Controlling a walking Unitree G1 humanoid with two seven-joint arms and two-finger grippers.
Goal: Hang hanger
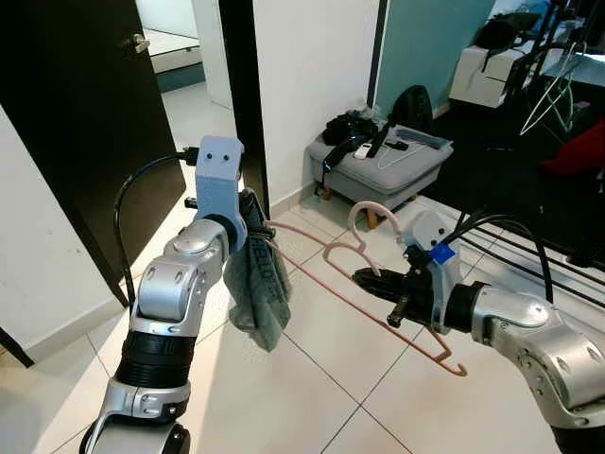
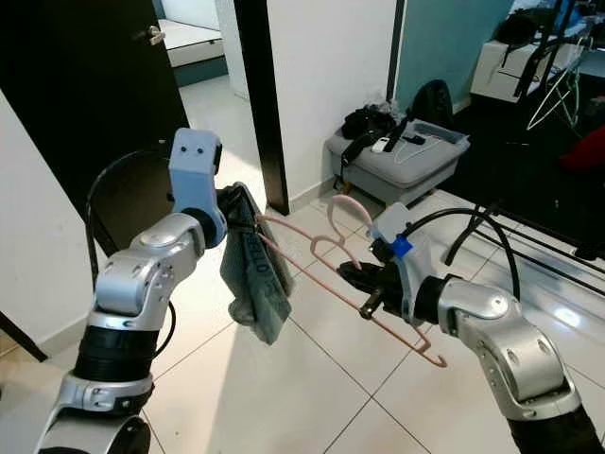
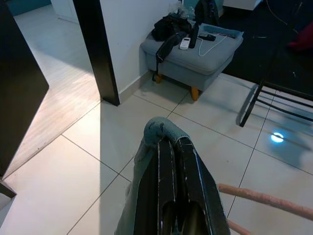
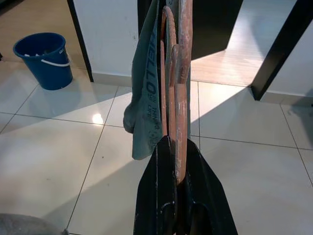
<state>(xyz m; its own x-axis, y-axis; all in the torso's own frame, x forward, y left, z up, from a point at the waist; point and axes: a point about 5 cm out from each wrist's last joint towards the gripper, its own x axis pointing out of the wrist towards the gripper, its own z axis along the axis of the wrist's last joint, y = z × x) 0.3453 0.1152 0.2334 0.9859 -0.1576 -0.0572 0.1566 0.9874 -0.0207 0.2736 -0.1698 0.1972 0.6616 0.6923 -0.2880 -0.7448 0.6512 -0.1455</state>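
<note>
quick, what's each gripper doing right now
left gripper: shut on the cloth
right gripper: shut on the hanger

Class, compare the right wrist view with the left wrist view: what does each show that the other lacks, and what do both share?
Right wrist view alone: a blue bucket on the floor, and the right gripper shut on the pink hanger.
Left wrist view alone: a grey ottoman carrying dark items, and the left gripper shut on the teal cloth.
Both: the teal cloth, the pink hanger, and the white tiled floor.
</note>
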